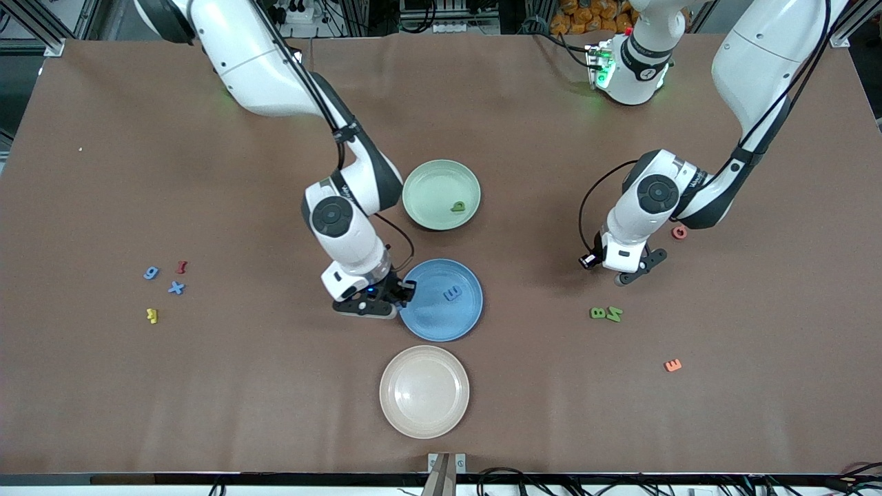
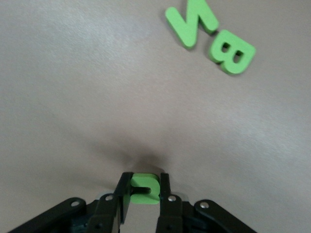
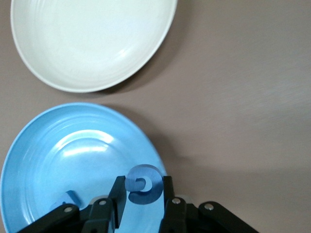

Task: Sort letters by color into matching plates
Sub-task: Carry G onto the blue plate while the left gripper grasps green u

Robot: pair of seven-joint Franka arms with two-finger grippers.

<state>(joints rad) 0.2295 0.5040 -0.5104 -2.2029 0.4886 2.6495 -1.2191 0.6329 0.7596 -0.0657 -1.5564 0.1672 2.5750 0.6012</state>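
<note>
My right gripper (image 1: 404,293) is shut on a blue letter (image 3: 144,184) over the rim of the blue plate (image 1: 431,324) at its edge toward the right arm's end. A blue letter (image 1: 452,294) lies in that plate. My left gripper (image 1: 630,274) is shut on a green letter (image 2: 145,188) low over bare table. Two green letters (image 1: 597,313) (image 1: 614,314) lie nearer the front camera than it, and show in the left wrist view (image 2: 190,22) (image 2: 232,52). The mint green plate (image 1: 427,186) holds one green letter (image 1: 458,206). Two blue letters (image 1: 151,273) (image 1: 176,288) lie toward the right arm's end.
A cream plate (image 1: 424,406) sits nearer the front camera than the blue plate and shows in the right wrist view (image 3: 92,39). Red (image 1: 181,266) and yellow (image 1: 152,315) letters lie by the loose blue ones. A red letter (image 1: 679,232) and an orange letter (image 1: 672,365) lie toward the left arm's end.
</note>
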